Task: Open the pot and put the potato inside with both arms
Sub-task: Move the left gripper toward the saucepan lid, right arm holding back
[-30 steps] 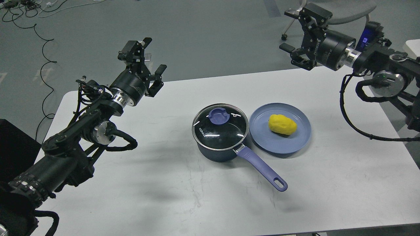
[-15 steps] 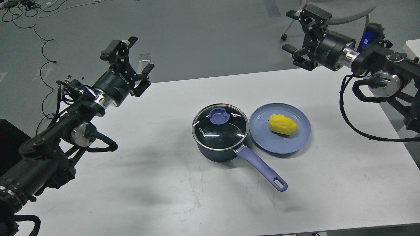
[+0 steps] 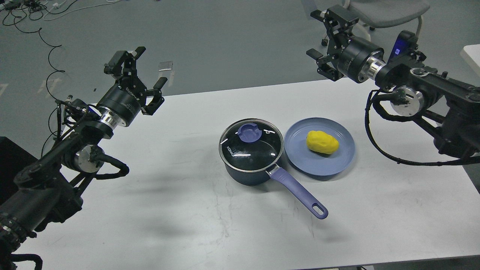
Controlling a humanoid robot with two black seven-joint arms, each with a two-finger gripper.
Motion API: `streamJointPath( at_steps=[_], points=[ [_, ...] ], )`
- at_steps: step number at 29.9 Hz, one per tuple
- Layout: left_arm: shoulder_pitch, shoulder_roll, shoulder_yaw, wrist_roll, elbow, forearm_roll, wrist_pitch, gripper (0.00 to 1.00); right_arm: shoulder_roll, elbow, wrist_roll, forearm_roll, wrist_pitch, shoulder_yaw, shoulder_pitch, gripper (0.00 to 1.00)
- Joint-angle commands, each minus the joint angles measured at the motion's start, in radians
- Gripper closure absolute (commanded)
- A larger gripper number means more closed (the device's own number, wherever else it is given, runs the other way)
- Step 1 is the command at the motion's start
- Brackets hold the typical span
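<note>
A dark blue pot (image 3: 247, 174) stands mid-table, closed by a glass lid (image 3: 251, 146) with a purple knob (image 3: 250, 132). Its purple handle (image 3: 300, 195) points toward the front right. A yellow potato (image 3: 322, 142) lies on a blue plate (image 3: 339, 161) just right of the pot. My left gripper (image 3: 144, 75) is open and empty, raised above the table's far left edge, well left of the pot. My right gripper (image 3: 318, 35) is open and empty, raised beyond the table's far edge, above and behind the plate.
The white table (image 3: 187, 210) ends near the view's bottom and at the right. Beyond it is grey floor with black cables (image 3: 48, 45) at the far left and an office chair (image 3: 390, 9) at the far right.
My left gripper has pulled back to the left, away from the pot. My right gripper has moved left. Pot, lid, plate and potato have not moved.
</note>
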State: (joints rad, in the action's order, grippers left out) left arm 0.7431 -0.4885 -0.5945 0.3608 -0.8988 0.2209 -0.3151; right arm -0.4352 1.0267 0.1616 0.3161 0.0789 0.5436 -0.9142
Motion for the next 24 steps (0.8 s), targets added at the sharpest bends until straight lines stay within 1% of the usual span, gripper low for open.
streamJointPath(
  at_steps=[1, 5, 9, 24],
  points=[
    [-0.010, 0.021, -0.005, -0.002, 0.011, 0.000, 0.007, 0.02, 0.013, 0.004, 0.001, 0.001, -0.021, 0.004, 0.014, 0.00],
    [-0.010, 0.028, -0.018, -0.002, 0.011, 0.000, 0.018, 0.02, 0.004, 0.012, 0.001, 0.001, -0.016, -0.002, 0.029, 0.00],
    [-0.010, 0.028, -0.024, 0.000, 0.011, 0.000, 0.039, 0.02, -0.003, 0.052, 0.003, 0.001, -0.019, 0.001, 0.061, 0.00],
    [-0.031, 0.013, -0.024, 0.004, -0.002, 0.000, 0.030, 0.02, -0.005, 0.073, 0.004, 0.000, -0.015, 0.009, 0.081, 0.00]
  ],
)
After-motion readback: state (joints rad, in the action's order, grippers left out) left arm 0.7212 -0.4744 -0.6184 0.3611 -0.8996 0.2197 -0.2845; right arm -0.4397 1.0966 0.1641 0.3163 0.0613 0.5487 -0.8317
